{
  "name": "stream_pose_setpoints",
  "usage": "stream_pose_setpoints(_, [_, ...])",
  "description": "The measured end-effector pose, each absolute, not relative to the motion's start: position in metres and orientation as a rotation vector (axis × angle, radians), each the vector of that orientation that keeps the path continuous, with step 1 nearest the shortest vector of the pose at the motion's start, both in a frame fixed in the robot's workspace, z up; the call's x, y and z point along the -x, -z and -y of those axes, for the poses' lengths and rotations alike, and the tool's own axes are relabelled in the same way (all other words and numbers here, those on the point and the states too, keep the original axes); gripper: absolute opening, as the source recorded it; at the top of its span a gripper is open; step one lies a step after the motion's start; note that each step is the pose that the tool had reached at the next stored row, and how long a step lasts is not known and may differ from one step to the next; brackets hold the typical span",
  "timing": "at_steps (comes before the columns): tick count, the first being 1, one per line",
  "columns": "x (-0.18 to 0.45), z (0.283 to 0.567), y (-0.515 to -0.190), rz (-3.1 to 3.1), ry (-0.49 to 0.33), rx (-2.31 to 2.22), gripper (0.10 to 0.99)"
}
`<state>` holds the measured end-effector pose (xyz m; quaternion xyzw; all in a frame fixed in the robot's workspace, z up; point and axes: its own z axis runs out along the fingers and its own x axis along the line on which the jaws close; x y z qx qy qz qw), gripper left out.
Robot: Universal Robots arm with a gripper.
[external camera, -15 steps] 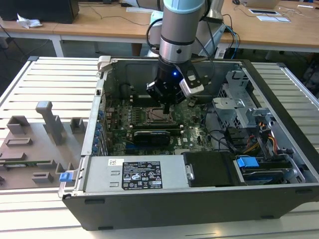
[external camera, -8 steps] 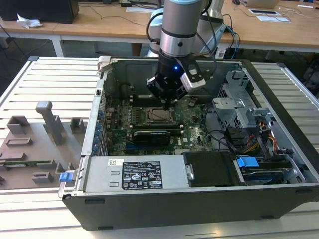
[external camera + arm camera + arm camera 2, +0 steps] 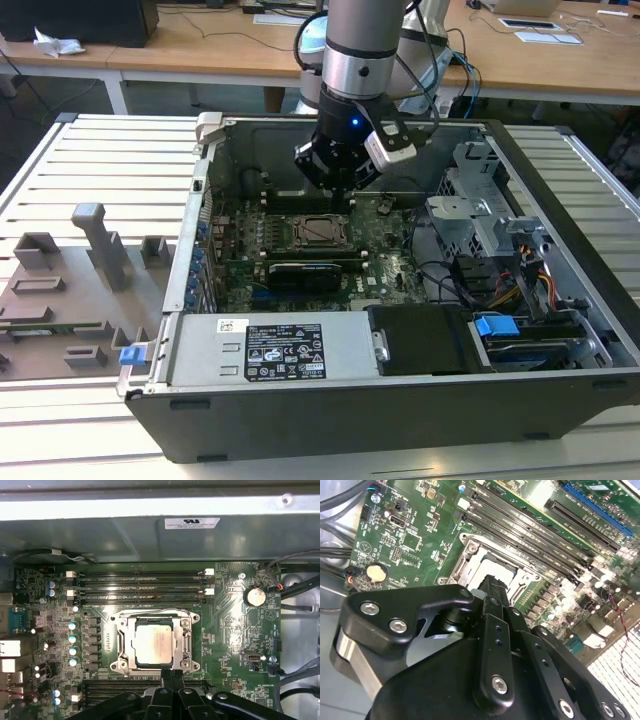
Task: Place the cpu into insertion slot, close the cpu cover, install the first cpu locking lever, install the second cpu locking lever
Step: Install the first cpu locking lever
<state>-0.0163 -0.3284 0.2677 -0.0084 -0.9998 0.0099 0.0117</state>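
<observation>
The claw (image 3: 172, 676), its fingers (image 3: 165, 680) pressed together and gripping nothing, is hovering at the socket's edge. Just beyond its tips the cpu (image 3: 154, 645) is sitting in the slot, with the cpu cover (image 3: 186, 641) lying closed around it on the green motherboard (image 3: 225, 610).

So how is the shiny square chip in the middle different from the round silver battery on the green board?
The chip is square, while the battery is round. The chip looks bigger than the battery. The chip sits inside a metal frame in the middle of the board, with the gripper close beside it, while the battery sits alone in a dark ring near the board's edge. Both are flat, silvery and lie on the same green board.
</observation>
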Motion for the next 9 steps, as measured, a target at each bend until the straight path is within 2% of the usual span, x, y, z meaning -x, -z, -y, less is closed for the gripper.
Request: stream_pose_setpoints(9, [0.0163, 0.3283, -0.2688, 3.118, -0.031, 0.026, 0.106])
